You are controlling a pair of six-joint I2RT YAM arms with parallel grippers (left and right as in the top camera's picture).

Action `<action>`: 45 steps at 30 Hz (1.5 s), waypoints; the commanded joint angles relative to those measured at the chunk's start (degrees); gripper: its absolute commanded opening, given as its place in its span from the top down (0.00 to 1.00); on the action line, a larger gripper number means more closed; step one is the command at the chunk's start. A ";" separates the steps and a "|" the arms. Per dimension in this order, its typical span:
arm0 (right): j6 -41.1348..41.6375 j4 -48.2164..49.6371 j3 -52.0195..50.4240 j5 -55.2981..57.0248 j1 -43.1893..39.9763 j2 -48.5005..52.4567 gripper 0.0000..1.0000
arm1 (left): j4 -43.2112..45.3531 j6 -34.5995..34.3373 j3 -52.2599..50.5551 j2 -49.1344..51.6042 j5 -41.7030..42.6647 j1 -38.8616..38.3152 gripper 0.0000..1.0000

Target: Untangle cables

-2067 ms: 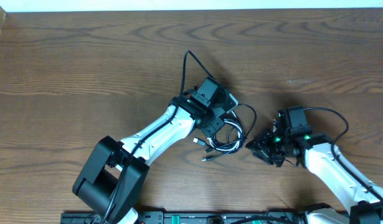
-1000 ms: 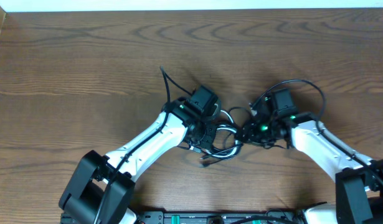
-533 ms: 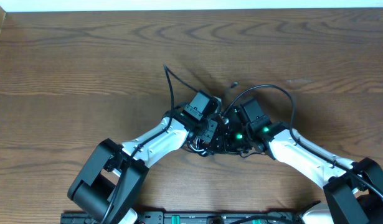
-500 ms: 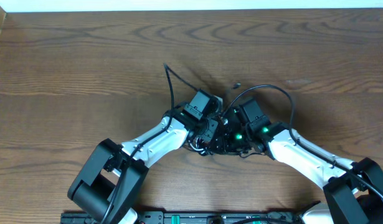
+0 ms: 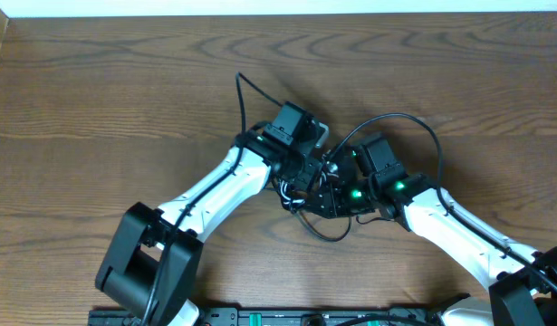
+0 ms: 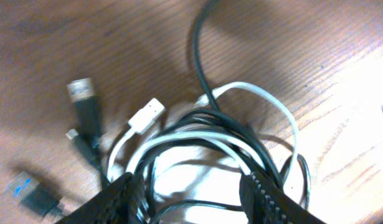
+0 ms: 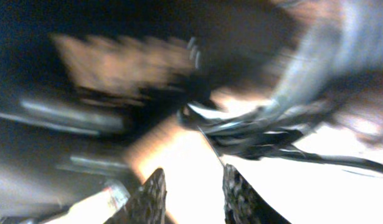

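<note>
Left end effector (image 6: 188, 183) straddles the cables (image 6: 203, 146), fingers (image 6: 119, 199) apart; white and black strands lie knotted on the bench (image 6: 42, 37). Right end effector (image 7: 191, 183), just beside that knot: grip too blurred to tell. Untangling looks barely begun.

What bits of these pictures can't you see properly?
1. Left wrist view: the cables run off the bottom edge, behind the left gripper, so how they cross there is unseen.
2. Overhead view: the two arms cover most of the tangle, and the plugs are too small to make out.
3. Right wrist view: motion blur smears everything, so whether the right gripper holds a cable cannot be told.
</note>
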 commanded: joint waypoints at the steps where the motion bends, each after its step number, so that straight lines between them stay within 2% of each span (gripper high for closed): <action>1: 0.63 -0.96 -0.94 6.80 -0.48 0.76 0.72 | -5.01 -5.88 1.90 -1.73 1.75 2.62 0.45; 3: -1.75 -0.46 -0.94 6.75 -0.31 0.76 0.71 | -8.70 -6.32 1.90 -1.73 1.75 3.54 0.48; 5: -4.81 -0.13 -0.94 6.03 -0.13 0.76 0.66 | -12.13 -6.34 1.88 -1.73 1.73 4.44 0.56; 7: -8.87 0.09 -0.94 3.69 -0.13 0.76 0.64 | -14.80 -8.15 1.88 -1.70 1.44 5.33 0.59; 12: -14.21 1.25 -0.94 -2.73 -0.04 0.76 0.63 | -19.28 -14.12 1.60 -1.70 1.36 9.01 0.61; 17: -14.71 3.13 -0.94 -2.69 -0.02 0.76 0.63 | -16.24 -19.30 -0.44 -1.57 2.25 9.70 0.60; 22: -15.26 5.95 -0.94 -2.71 -0.02 0.76 0.63 | -10.32 -20.04 -3.74 -1.57 8.52 9.42 0.59; 27: -15.21 8.28 -0.94 -0.50 0.70 0.76 0.64 | -4.61 -24.28 -7.56 -1.25 9.09 9.42 0.60; 32: -14.97 8.24 -0.94 3.21 1.11 0.81 0.65 | -0.35 -24.28 -10.27 -1.07 9.70 9.42 0.59; 40: -12.83 8.35 -0.94 7.30 1.11 0.81 0.72 | -0.09 -24.24 -12.85 -0.98 9.42 9.42 0.59; 41: -12.85 8.35 -0.94 7.23 1.11 0.81 0.73 | 0.11 -24.24 -13.22 -0.96 9.05 9.42 0.60; 42: -12.87 8.33 -0.94 7.23 1.11 0.81 0.75 | 0.46 -24.22 -13.55 -0.94 8.79 9.42 0.72; 43: -12.90 8.33 -0.94 7.23 1.11 0.81 0.76 | 0.87 -24.24 -13.92 -0.94 8.17 9.42 0.89; 45: -13.07 8.63 -0.92 7.19 1.09 0.74 0.78 | 1.16 -23.37 -14.14 -0.94 7.78 9.44 0.92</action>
